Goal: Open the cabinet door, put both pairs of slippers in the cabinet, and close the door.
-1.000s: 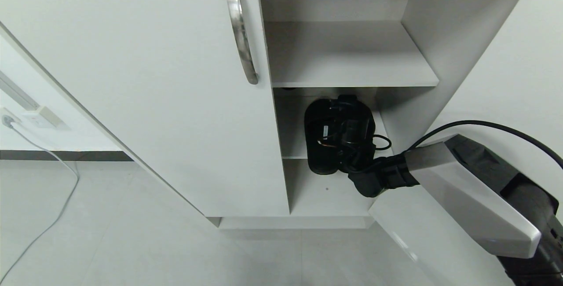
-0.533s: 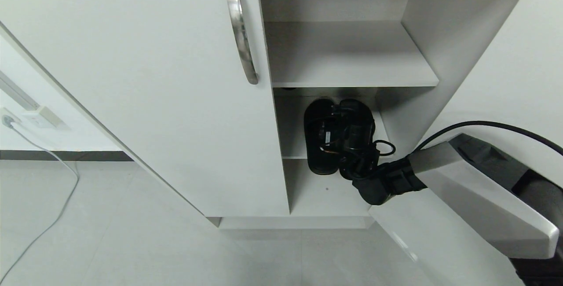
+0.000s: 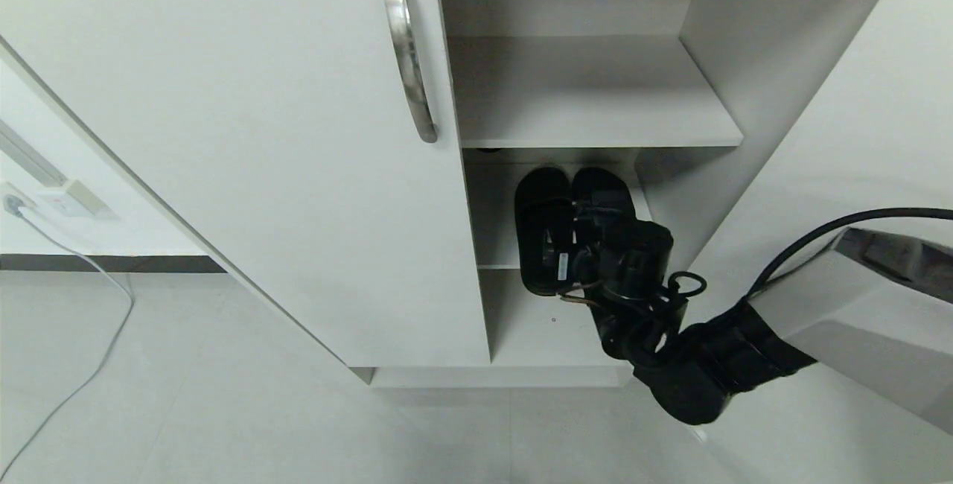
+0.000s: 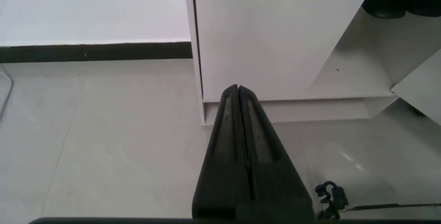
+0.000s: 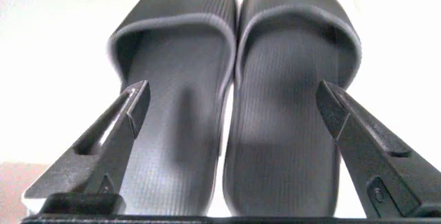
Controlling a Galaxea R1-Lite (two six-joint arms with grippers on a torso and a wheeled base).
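Backing out nearer, the right gripper (image 5: 233,93) has let go, its jaws spread wide, leaving one pair of slippers (image 3: 555,216) inside the cabinet (image 3: 595,97). The second pair and closing the door (image 3: 871,97) remain, by my reckoning. The left gripper (image 4: 238,96) is clenched on nothing.

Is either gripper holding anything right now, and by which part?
Nothing is held: the right gripper is open in front of the slippers, and the left gripper is shut and empty.
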